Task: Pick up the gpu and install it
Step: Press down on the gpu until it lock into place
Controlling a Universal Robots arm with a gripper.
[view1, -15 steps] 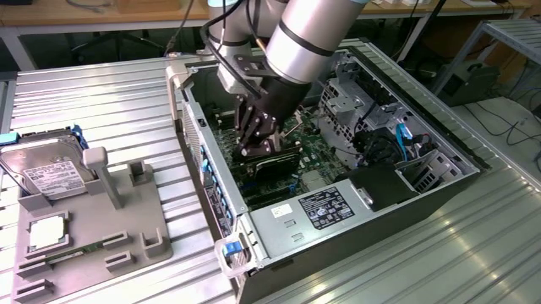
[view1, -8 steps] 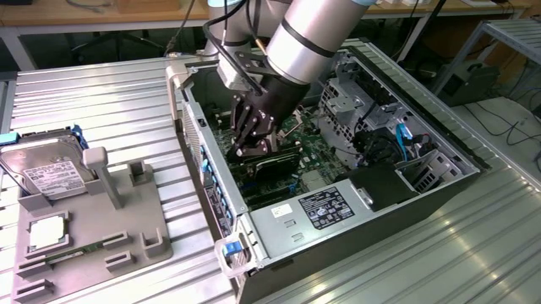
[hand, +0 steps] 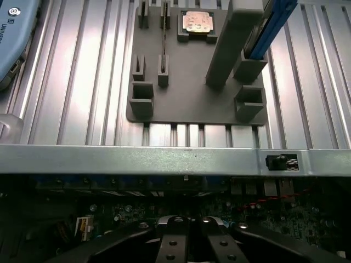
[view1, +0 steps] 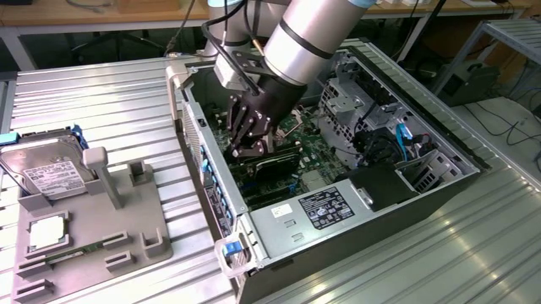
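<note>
My gripper point(view1: 248, 151) is down inside the open computer case point(view1: 196, 136), over the green motherboard point(view1: 315, 151). Its black fingers are shut, tips pressed together. Right under the fingertips stands a dark card that looks like the gpu point(view1: 272, 162), sitting low against the board; I cannot tell whether the tips touch it. In the wrist view the shut gripper point(hand: 189, 233) shows nothing between its fingers point(hand: 173, 241), with the case wall point(hand: 164, 159) just ahead and board parts in shadow beneath.
On the exterior view's left, a grey holder tray point(view1: 93, 221) carries a hard drive point(view1: 47, 168), a processor chip point(view1: 47, 231) and a memory stick point(view1: 72, 254). The same tray point(hand: 186, 93) lies beyond the case wall. The power supply point(view1: 325, 209) and drive cages point(view1: 346, 95) crowd the case.
</note>
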